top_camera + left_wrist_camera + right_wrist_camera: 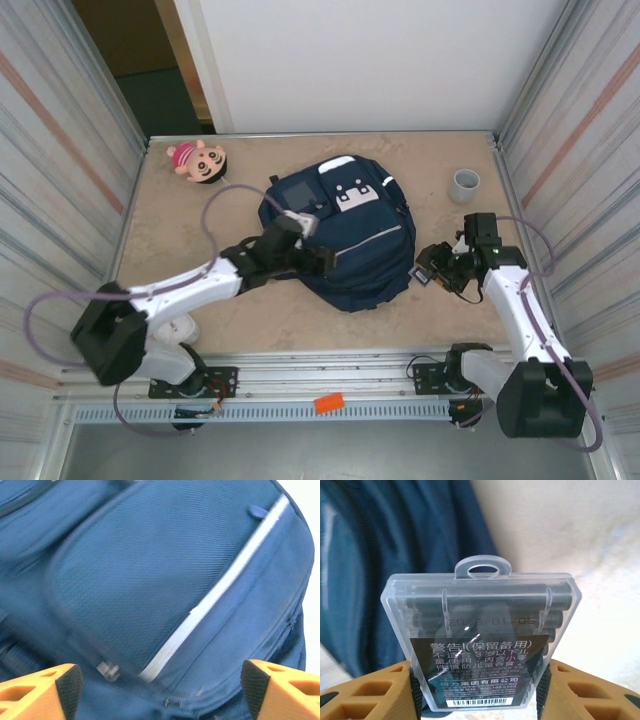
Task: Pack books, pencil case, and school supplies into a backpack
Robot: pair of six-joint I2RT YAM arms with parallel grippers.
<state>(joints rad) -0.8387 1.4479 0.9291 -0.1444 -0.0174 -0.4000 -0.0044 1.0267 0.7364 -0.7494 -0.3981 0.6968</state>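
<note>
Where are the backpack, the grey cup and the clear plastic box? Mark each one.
backpack (355, 262): top view, on its navy front panel.
grey cup (464, 185): top view, on its open mouth.
clear plastic box (480, 611): right wrist view, on its transparent upper half.

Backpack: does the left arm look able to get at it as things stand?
Probably yes. The left end effector hangs over the front of the backpack, jaws open with nothing between them. The right end effector, shut on a clear plastic box, sits beside the bag, out of the way.
</note>
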